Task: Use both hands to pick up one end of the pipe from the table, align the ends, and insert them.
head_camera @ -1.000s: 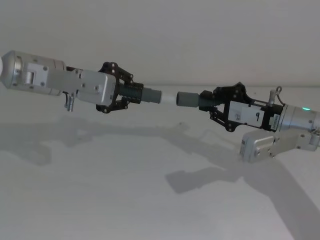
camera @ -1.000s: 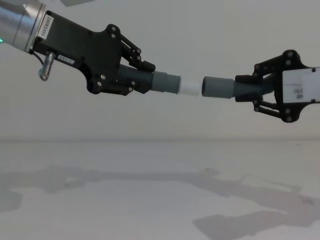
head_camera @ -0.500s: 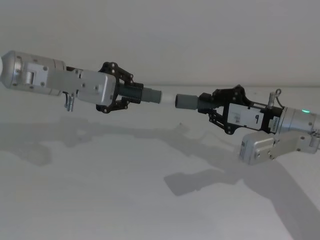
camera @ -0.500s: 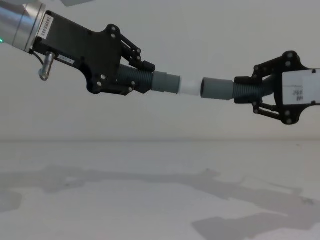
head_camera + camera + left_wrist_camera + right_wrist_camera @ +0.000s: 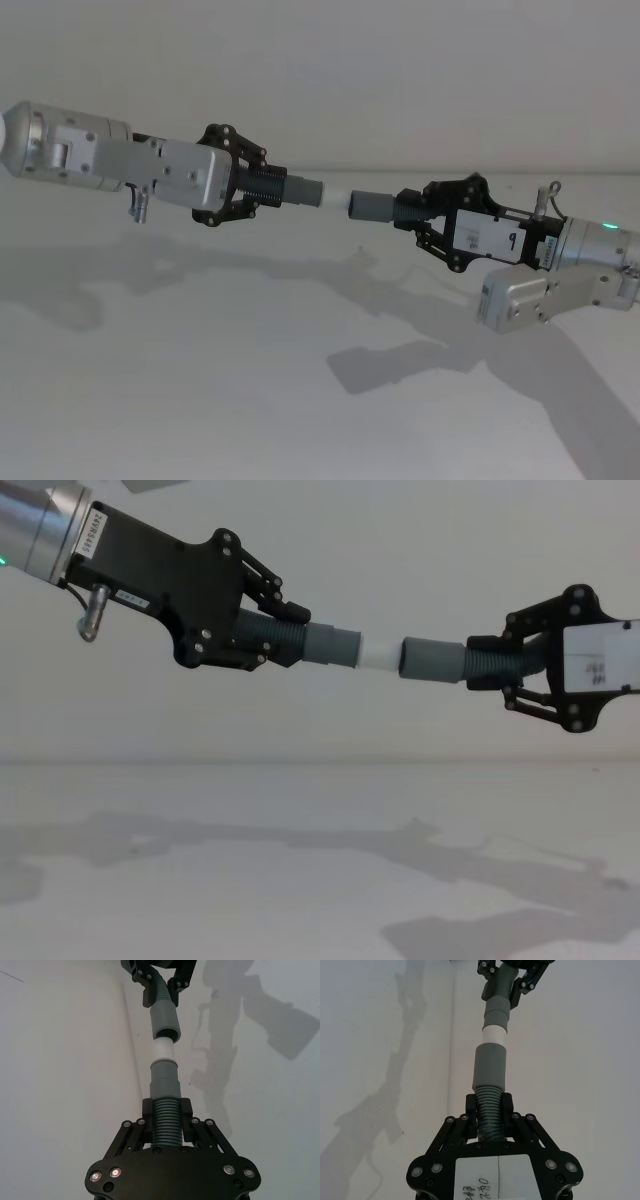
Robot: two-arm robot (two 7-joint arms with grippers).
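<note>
Table (image 5: 200, 400) surface is lying white and bare beneath both arms, carrying only their grey shadows. Above it the left gripper (image 5: 262, 187) is reaching in from the left side of the head view, its black linked fingers (image 5: 150, 1110) clamping the ribbed body of the shorter hose (image 5: 275, 638), which is hanging well clear of the table and pointing toward the right arm. Opposite it the right gripper (image 5: 418, 208) is coming in from the right, a little lower in the head view, and is gripping the ribbed body of the longer hose (image 5: 485, 667) just behind its cuff. The two hose pieces are lying nearly in one line, end to end, in the air between the grippers. The grey socket (image 5: 432, 661) of the longer hose is sitting right at the end of the white tip (image 5: 378, 655) of the shorter hose; in the left wrist view the socket's rim is appearing to overlap the tip's far end, while most of the white tip is showing bare between the two grey cuffs. How deep the tip is sitting inside cannot be told.
</note>
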